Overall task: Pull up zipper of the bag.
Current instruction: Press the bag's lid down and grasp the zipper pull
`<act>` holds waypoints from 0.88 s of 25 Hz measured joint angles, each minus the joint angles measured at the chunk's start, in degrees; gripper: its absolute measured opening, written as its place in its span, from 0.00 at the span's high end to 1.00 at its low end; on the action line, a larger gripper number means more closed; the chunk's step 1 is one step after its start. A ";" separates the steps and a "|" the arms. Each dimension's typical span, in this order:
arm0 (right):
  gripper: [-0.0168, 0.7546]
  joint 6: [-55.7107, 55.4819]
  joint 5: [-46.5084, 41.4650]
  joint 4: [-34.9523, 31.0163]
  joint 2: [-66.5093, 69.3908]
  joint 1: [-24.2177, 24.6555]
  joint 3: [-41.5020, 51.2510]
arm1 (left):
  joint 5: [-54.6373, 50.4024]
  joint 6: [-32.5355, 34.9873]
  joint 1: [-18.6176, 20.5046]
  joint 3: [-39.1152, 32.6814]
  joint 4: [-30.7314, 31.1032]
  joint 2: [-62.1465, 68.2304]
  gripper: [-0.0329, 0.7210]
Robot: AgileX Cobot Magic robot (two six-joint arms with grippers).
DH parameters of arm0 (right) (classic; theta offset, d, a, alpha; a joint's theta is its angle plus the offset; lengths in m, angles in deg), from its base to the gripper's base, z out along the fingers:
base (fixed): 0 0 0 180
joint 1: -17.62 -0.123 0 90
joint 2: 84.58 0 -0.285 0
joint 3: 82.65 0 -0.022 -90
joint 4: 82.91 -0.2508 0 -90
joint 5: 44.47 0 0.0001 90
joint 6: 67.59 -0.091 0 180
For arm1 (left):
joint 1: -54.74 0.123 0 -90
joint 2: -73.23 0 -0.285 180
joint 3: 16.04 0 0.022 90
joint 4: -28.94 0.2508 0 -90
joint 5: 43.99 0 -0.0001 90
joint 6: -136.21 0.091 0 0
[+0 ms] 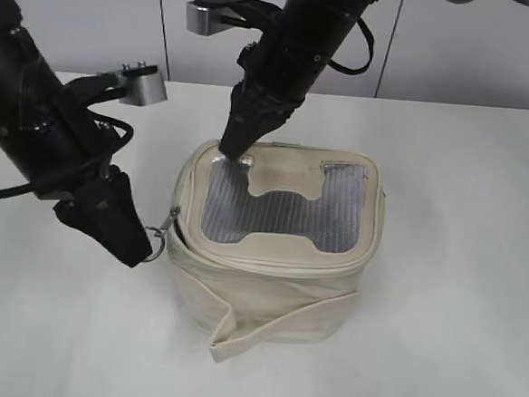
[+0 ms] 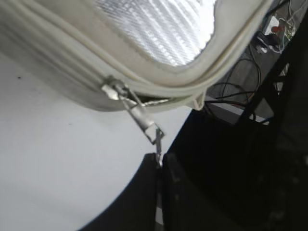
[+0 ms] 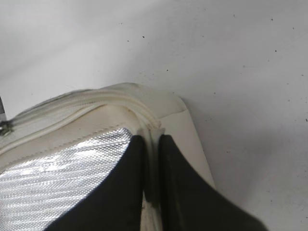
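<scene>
The cream bag (image 1: 267, 290) stands mid-table, its grey mesh top (image 1: 282, 209) facing up and its strap (image 1: 273, 331) hanging across the front. The zipper (image 1: 180, 213) runs round the top rim; its silver pull tab (image 2: 143, 118) and ring hang at the bag's left side. My left gripper (image 1: 149, 245) is shut on the ring of the zipper pull (image 2: 158, 144), left of the bag. My right gripper (image 1: 231, 147) is shut on the bag's rim (image 3: 150, 126) at the back left corner, pinching the piped edge.
The bag (image 3: 183, 125) sits on a white table (image 1: 459, 267). A pale wall runs behind the table. In the left wrist view, cables and dark equipment (image 2: 269, 33) lie beyond the table's edge.
</scene>
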 joint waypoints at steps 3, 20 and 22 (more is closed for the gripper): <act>0.90 -0.19 0.00 0.12 0.00 0.00 -0.06 | -1.20 -1.80 -2.41 -0.20 0.35 -0.19 0.96; 0.90 -0.56 0.00 0.18 0.00 -0.09 -0.06 | 14.05 -9.20 -21.76 -3.56 0.41 -5.32 0.96; 0.90 -0.56 -0.02 0.18 0.00 -0.09 -0.06 | 18.01 -9.34 -23.99 -3.63 0.04 -5.32 0.96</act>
